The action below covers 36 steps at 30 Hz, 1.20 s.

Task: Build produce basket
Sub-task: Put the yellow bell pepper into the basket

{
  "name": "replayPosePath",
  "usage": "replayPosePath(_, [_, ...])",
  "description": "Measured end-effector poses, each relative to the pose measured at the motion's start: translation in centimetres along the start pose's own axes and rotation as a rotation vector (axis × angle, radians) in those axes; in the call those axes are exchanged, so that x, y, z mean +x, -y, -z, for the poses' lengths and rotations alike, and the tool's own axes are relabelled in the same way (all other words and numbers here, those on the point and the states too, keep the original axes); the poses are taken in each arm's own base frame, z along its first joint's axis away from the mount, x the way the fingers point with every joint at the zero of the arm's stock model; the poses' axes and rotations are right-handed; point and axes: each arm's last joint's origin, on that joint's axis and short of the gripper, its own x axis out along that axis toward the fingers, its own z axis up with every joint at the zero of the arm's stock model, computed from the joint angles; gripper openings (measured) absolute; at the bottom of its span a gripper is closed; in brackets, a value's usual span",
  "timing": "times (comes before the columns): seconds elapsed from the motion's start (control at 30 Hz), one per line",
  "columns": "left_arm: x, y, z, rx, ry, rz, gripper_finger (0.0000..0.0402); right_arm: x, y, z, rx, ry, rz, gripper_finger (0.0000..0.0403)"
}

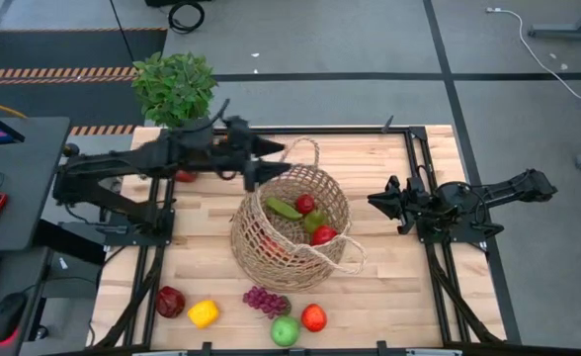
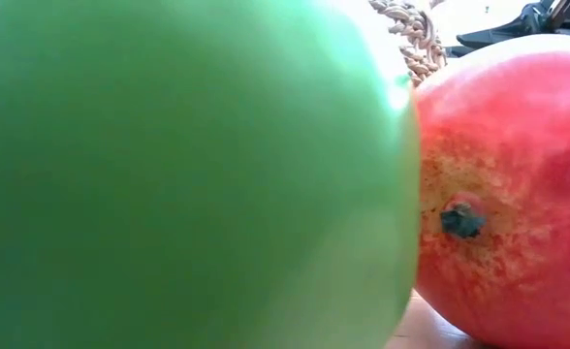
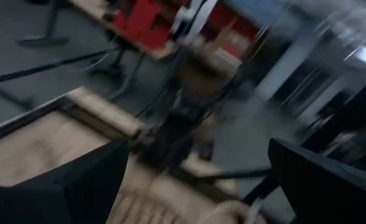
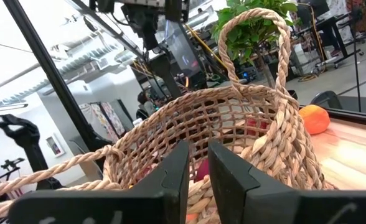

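**Left arm over the basket rim, right arm parked, five pieces still along the near edge**

The left gripper (image 1: 261,163) hangs above the far-left edge of the basket (image 1: 254,247) with its fingers spread wide and nothing between them — in its own wrist view the two dark fingers (image 3: 77,186) stand far apart, with only blurred table and room past them. The left arm reaches in from the table's left side, passing in front of the potted plant (image 1: 175,86) at the far-left corner. Something red (image 1: 185,177) shows under the arm, too hidden to name.

The right gripper (image 1: 379,201) waits off to the right of the basket, well apart from it, fingers pressed nearly together and holding nothing. Its wrist view looks straight at the basket's woven wall (image 4: 233,124) and looped handle (image 4: 251,37), with an orange (image 4: 314,118) lying on the table beyond the basket.

The basket sits at the middle of the wooden table (image 1: 409,287), tipped so its mouth faces up and to the right. Inside it lie a cucumber (image 1: 283,209), a red apple (image 1: 305,204), a green piece (image 1: 315,220) and a red pepper (image 1: 323,235).

Along the near edge, left to right: a dark red apple (image 1: 170,302), a yellow pepper (image 1: 204,313), purple grapes (image 1: 266,300), a green apple (image 1: 286,331) and a red-orange fruit (image 1: 314,317). The last two touch and fill the low view.
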Motion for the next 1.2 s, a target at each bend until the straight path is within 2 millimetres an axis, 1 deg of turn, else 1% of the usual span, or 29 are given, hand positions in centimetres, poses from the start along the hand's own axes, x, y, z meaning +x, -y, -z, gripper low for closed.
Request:
replayPosePath(0.03, [-1.0, 0.1, 0.2, 0.020, -0.038, -0.037, 0.0392, 0.0, 0.0, 0.0, 0.000, -0.001, 0.000, 0.0064])
replayPosePath(0.17, [-4.5, -0.2, 2.3, 0.052, -0.237, -0.259, 0.0392, 0.0, 0.0, 0.0, 0.000, -0.001, 0.000, 0.0064])
replayPosePath(0.27, [-7.0, -0.8, 3.4, 0.014, -0.336, -0.431, 0.0392, 0.0, 0.0, 0.0, 0.000, -0.002, 0.000, 0.0064])
replayPosePath(0.33, [-8.2, -1.4, 4.1, -0.030, -0.390, -0.551, 0.0392, 0.0, 0.0, 0.0, 0.000, -0.001, 0.001, 0.0064])
replayPosePath(0.4, [-8.9, -1.8, 4.8, -0.086, -0.436, -0.645, 0.0392, 0.0, 0.0, 0.0, -0.001, -0.002, 0.000, 0.0064])
replayPosePath(0.53, [-9.5, -2.3, 5.3, -0.169, -0.470, -0.729, 0.0392, 0.0, 0.0, 0.0, -0.001, -0.003, 0.001, 0.0064])
replayPosePath(0.7, [-9.3, -1.8, 5.9, -0.259, -0.553, -0.693, 0.0392, 0.0, 0.0, 0.1, -0.002, -0.006, 0.002, 0.0064])
replayPosePath(0.83, [-8.9, -1.0, 6.9, -0.298, -0.705, -0.597, 0.0392, 0.0, 0.0, 0.1, -0.002, -0.006, 0.002, 0.0064])
replayPosePath(0.93, [-8.6, 0.1, 8.0, -0.292, -0.848, -0.505, 0.0392, 0.0, 0.0, 0.1, -0.002, -0.006, 0.002, 0.0064])
replayPosePath(1.03, [-7.9, 1.9, 10.2, -0.222, -1.036, -0.387, 0.0392, 0.0, 0.0, 0.1, -0.002, -0.006, 0.002, 0.0064])
replayPosePath(1.1, [-7.6, 3.5, 12.1, -0.156, -1.143, -0.324, 0.0392, 0.0, 0.0, 0.1, -0.002, -0.005, 0.002, 0.0064])
replayPosePath(1.2, [-7.7, 6.0, 15.2, -0.042, -1.300, -0.222, 0.0392, 0.0, 0.0, 0.1, -0.002, -0.006, 0.002, 0.0064])
